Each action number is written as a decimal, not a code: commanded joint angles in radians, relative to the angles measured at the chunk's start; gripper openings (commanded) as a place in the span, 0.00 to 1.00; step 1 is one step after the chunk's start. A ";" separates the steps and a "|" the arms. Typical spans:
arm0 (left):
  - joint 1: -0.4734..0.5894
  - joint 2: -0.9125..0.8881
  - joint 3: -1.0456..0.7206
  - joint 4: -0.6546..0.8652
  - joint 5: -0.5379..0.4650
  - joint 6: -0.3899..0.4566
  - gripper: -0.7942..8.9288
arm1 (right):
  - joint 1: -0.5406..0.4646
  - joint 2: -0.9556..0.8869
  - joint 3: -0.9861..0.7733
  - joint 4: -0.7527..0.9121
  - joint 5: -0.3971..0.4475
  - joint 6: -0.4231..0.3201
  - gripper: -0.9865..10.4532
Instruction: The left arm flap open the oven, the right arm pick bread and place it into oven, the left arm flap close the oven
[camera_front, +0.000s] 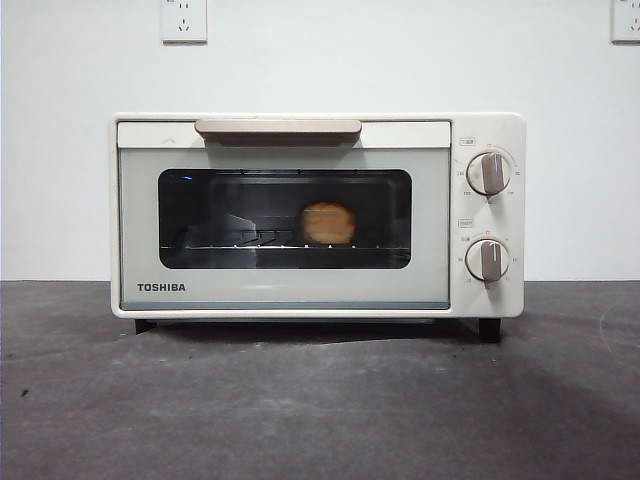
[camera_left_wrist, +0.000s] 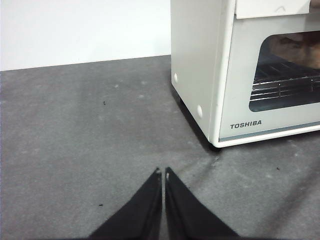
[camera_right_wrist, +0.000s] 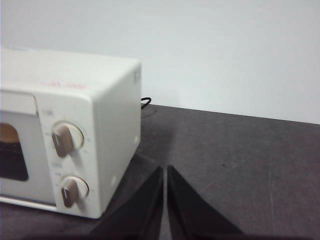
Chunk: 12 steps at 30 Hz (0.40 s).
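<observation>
a: jaws on both arms are pressed together with nothing between them. left gripper (camera_left_wrist: 163, 172) hangs over bare tabletop (camera_left_wrist: 90, 150), off the oven's near corner.

b: and the right gripper (camera_right_wrist: 165, 169)?

a: same deal, high over the tabletop beside the end of the oven (camera_front: 318, 215) with the two knobs (camera_right_wrist: 64, 139), not touching it.

b: door?

a: door's up and closed, brown handle (camera_front: 278, 128) along the top edge. bread (camera_front: 328, 223) sits on the wire rack (camera_front: 240, 240) inside, right of middle behind the dark glass. neither arm shows in the front view.
</observation>
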<state>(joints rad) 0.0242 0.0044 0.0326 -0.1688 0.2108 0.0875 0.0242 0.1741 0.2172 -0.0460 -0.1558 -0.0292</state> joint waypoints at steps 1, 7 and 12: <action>0.002 -0.001 -0.021 -0.003 -0.001 -0.002 0.10 | -0.005 -0.053 -0.056 0.017 0.002 -0.009 0.09; 0.002 -0.001 -0.021 -0.003 -0.001 -0.002 0.10 | -0.007 -0.145 -0.169 0.016 0.003 0.008 0.09; 0.002 -0.001 -0.021 -0.003 -0.001 -0.002 0.10 | -0.007 -0.171 -0.208 -0.022 0.003 0.052 0.09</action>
<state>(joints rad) 0.0242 0.0044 0.0326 -0.1688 0.2108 0.0875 0.0185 0.0071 0.0158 -0.0673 -0.1547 -0.0021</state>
